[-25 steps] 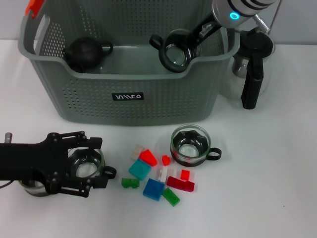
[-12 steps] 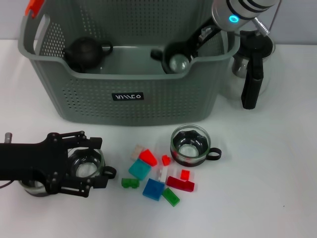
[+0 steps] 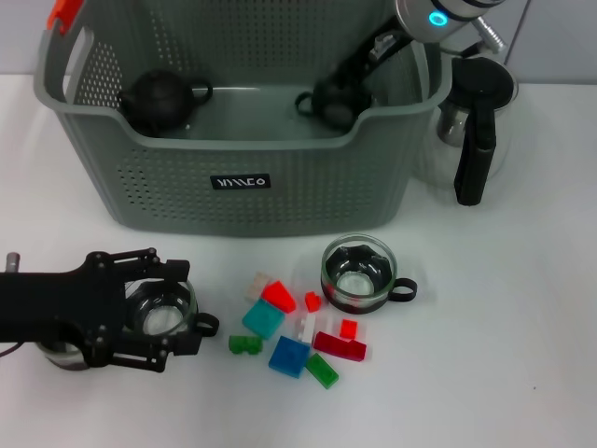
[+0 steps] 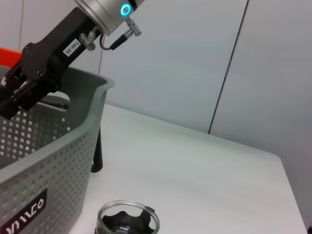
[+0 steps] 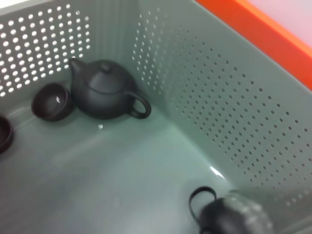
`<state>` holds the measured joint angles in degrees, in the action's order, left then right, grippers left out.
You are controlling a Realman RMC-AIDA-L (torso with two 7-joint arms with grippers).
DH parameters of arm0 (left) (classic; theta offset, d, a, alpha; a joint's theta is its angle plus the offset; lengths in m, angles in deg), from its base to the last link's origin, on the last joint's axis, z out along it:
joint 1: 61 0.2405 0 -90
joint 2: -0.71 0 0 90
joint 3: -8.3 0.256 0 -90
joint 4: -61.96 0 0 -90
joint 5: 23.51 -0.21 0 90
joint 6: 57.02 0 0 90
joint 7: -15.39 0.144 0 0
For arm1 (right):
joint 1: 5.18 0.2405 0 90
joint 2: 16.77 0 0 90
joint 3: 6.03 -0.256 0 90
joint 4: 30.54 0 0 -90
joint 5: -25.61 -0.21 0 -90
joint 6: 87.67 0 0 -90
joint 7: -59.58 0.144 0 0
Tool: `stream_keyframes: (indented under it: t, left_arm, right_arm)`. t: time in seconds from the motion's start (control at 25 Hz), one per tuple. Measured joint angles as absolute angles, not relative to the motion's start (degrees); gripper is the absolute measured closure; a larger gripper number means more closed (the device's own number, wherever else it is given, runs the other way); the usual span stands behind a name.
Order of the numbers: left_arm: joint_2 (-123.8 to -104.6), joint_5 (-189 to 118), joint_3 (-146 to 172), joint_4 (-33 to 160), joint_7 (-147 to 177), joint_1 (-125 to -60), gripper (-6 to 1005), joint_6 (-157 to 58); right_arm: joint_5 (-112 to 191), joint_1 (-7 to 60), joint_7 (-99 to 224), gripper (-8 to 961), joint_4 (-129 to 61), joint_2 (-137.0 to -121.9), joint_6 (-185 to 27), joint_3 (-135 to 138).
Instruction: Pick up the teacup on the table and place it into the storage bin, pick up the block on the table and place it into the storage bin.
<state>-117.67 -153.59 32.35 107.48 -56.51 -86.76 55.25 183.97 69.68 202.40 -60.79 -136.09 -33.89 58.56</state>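
The grey-green storage bin [image 3: 242,182] stands at the back of the table. My right gripper [image 3: 353,77] reaches down inside its right end, letting go of a dark-handled glass teacup [image 3: 330,101] low above the bin floor; the right wrist view shows this teacup [image 5: 234,218] close up. At the front left, my left gripper [image 3: 185,308] is open, its fingers well above a second glass teacup [image 3: 160,313] on the table. A third teacup [image 3: 357,273] stands in the middle, and it shows in the left wrist view [image 4: 127,222]. Several coloured blocks [image 3: 291,327] lie just in front of it.
A black teapot [image 3: 159,98] sits in the bin's left end, with a small dark cup [image 5: 51,101] beside it. A glass kettle with a black handle [image 3: 474,121] stands right of the bin. A glass object [image 3: 58,355] is partly hidden under my left arm.
My right gripper has begun to open, letting go of the teacup in the bin. The left arm and its teacup have not moved.
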Motion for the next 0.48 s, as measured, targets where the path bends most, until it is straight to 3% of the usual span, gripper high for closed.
stream_keyframes:
  t: [0.48]
  left_arm:
    - [-117.48, -153.6, 30.9, 107.5, -56.8, -86.8, 65, 56.3]
  right_arm:
    - [180.7, 65.6, 202.8, 517, -77.5, -136.20, -27.7, 56.8]
